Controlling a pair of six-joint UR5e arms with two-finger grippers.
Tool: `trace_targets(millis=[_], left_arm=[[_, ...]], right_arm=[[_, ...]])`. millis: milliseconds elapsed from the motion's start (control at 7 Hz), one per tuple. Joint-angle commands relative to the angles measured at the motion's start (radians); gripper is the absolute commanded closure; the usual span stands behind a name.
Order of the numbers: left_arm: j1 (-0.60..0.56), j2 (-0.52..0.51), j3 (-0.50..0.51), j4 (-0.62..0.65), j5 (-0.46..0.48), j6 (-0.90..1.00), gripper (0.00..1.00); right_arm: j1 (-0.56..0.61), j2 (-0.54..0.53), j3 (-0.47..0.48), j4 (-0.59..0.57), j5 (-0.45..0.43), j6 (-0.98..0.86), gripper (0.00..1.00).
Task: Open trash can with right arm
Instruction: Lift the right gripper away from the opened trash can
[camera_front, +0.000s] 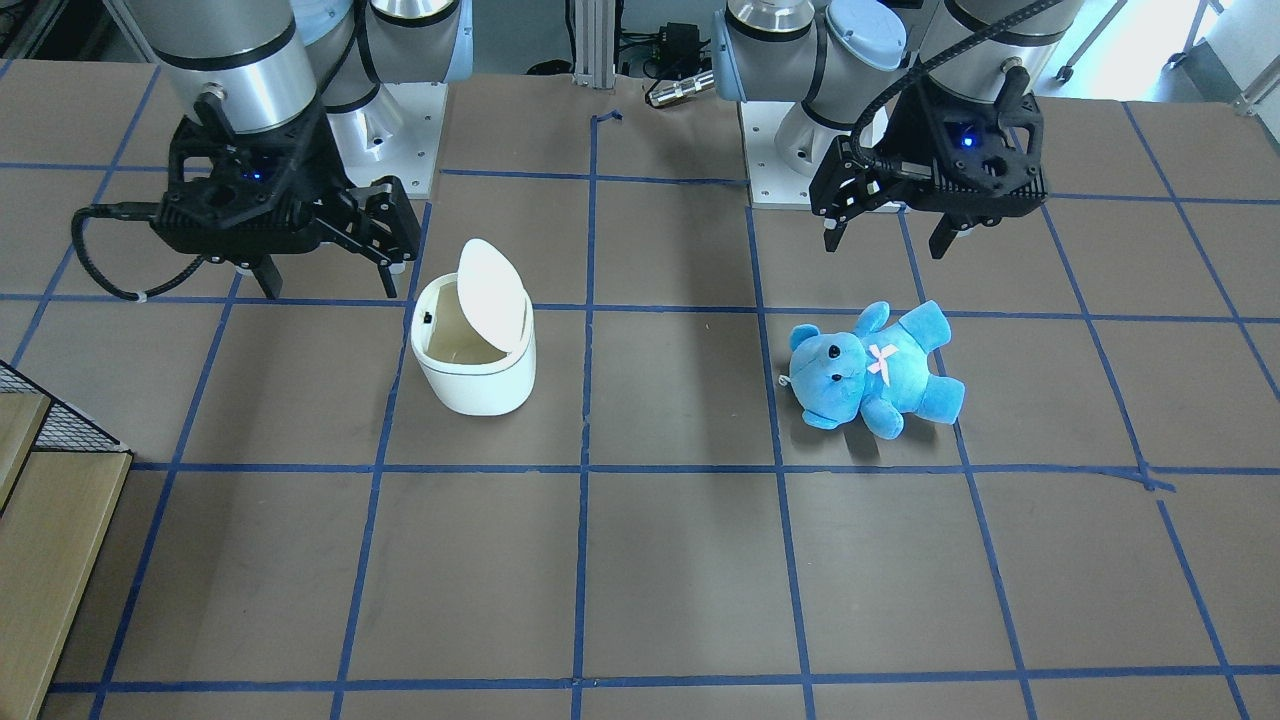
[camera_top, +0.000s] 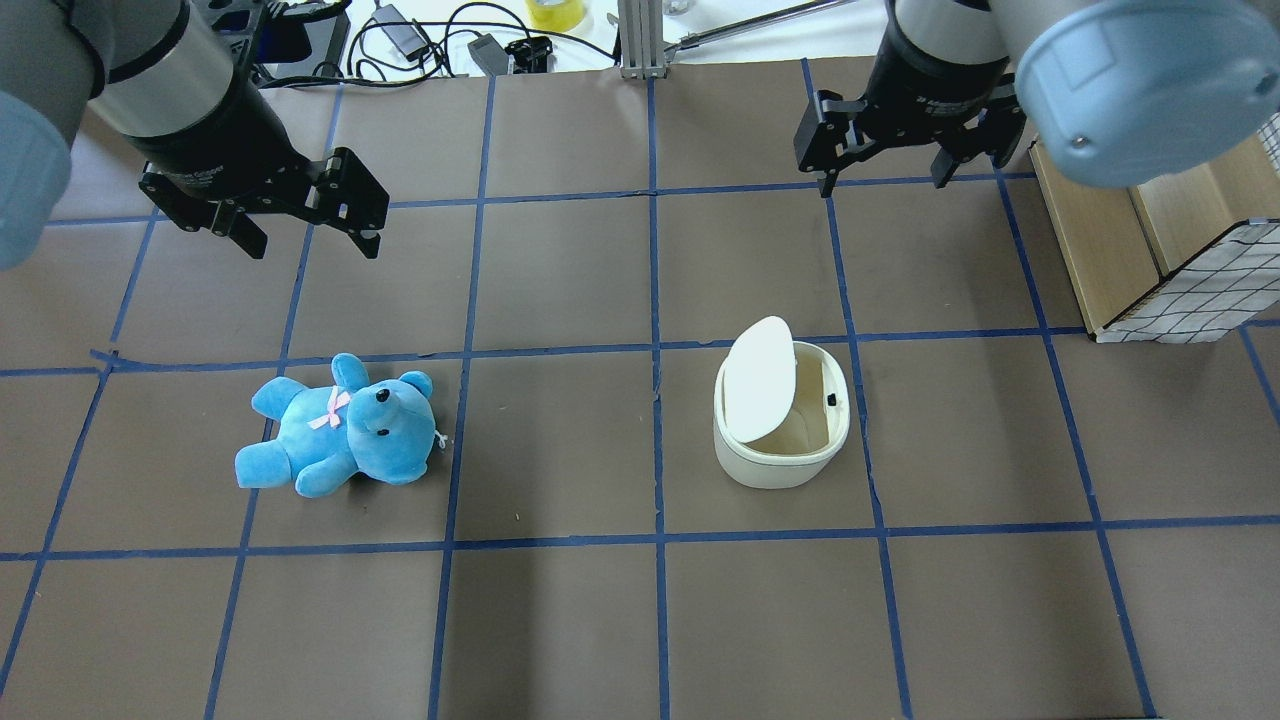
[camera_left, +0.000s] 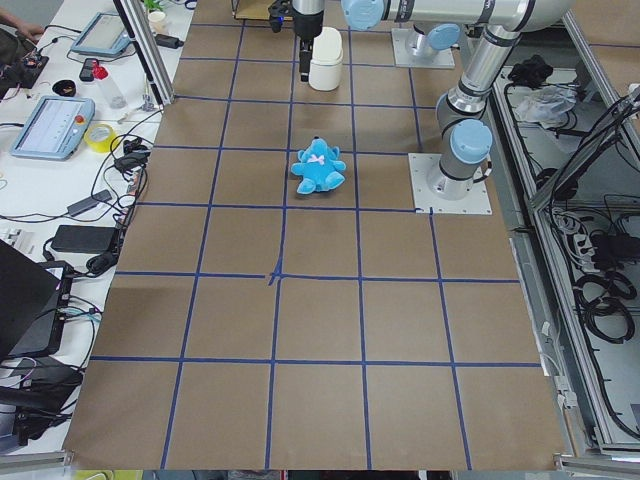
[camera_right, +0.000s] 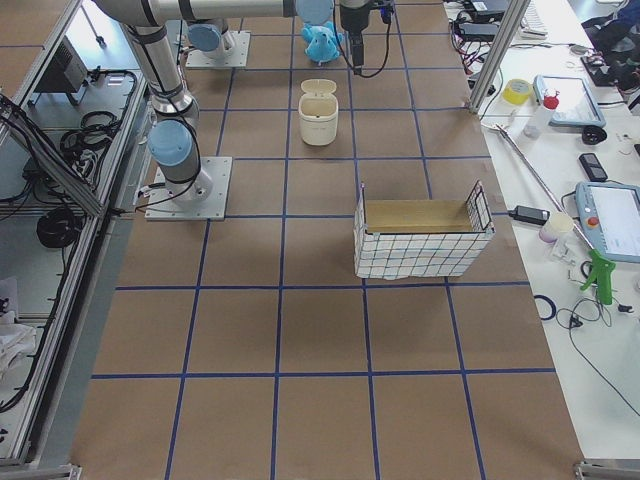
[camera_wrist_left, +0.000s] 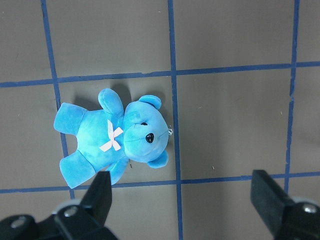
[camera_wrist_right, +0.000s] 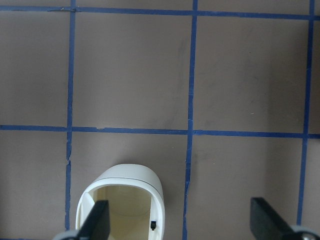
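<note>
The white trash can stands on the brown table with its flip lid tilted up and its inside showing. It also shows in the overhead view and at the bottom left of the right wrist view. My right gripper is open and empty. It hovers above the table behind the can, on the robot's side, clear of it. My left gripper is open and empty, above and behind a blue teddy bear.
The blue teddy bear lies on its back, about two grid squares from the can on my left arm's side. A wire-mesh basket with wooden sides stands near the table's end on my right arm's side. Blue tape lines grid the table.
</note>
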Motion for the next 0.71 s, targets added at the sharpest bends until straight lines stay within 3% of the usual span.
trace_targets(millis=[0,571], left_arm=[[0.000,0.000,0.000,0.000,-0.001,0.000,0.00],[0.000,0.000,0.000,0.000,-0.001,0.000,0.00]], right_arm=[[-0.017,-0.003,-0.008,0.021,0.002,-0.023,0.00],[-0.016,-0.006,-0.008,0.028,0.004,-0.023,0.00]])
